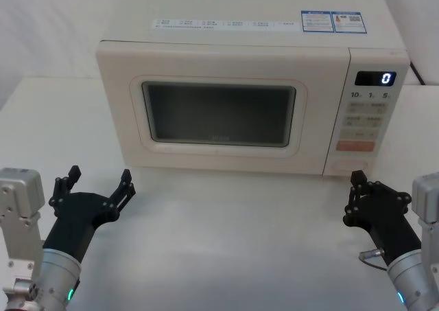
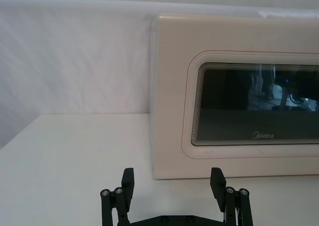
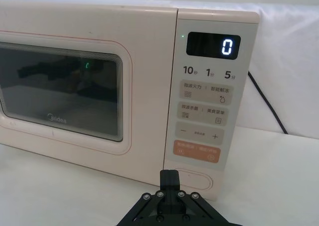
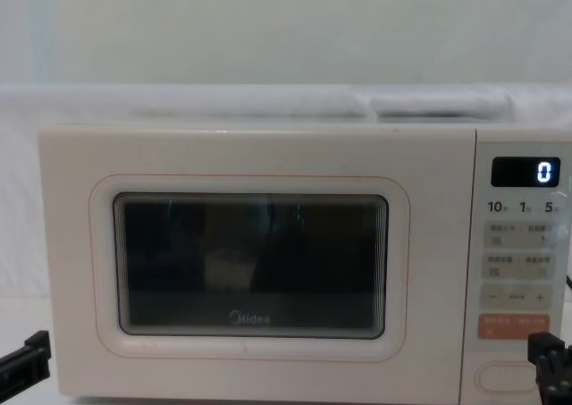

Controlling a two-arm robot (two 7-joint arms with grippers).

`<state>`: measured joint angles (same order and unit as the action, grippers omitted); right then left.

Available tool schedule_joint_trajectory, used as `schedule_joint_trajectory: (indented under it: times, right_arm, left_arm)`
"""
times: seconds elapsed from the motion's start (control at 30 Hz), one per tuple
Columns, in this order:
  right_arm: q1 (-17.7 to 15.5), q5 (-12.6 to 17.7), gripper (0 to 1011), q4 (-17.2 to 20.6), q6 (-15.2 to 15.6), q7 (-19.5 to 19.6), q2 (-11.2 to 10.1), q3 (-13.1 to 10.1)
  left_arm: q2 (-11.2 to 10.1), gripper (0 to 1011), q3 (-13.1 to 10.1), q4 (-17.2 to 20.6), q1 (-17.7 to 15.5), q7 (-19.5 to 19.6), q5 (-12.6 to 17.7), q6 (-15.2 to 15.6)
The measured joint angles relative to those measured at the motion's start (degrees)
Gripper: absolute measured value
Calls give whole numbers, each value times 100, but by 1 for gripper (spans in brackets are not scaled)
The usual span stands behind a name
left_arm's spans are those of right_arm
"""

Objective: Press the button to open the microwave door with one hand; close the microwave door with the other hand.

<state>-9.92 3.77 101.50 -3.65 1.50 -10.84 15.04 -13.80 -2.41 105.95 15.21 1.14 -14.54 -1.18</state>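
Squarely before the Midea microwave, the right pincer point(image 3: 168, 178), fingers apparently closed, hovered just short of the button point(image 3: 193, 179) at the control panel's foot; a straight push should release the shut microwave door point(image 1: 219, 112). The left pincer point(image 1: 98, 182) waited open.

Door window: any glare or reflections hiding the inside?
Left wrist view: the microwave door window mirrors bright room shapes at its right. Right wrist view: dark reflections and a green glint. Chest view: faint streaks on the glass. In none can I see the inside.
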Motion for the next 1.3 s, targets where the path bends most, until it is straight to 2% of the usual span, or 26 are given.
schedule_joint_trajectory:
  times: [0.23, 0.47, 0.93, 1.3]
  right_arm:
    - [0, -6, 0, -1, 0, -4, 10, -9]
    - [40, -41, 0, -126, 26, -53, 174, -159]
    - [268, -81, 0, -644, 108, -190, 488, -398]
    - [628, -215, 0, -1131, 71, -324, 731, -516]
  left_arm:
    - [0, 1001, 0, 0, 0, 0, 0, 0]
    - [0, 1001, 0, 0, 0, 0, 0, -1]
    - [0, 1001, 0, 0, 0, 0, 0, -1]
    - [0, 1001, 0, 0, 0, 0, 0, 0]
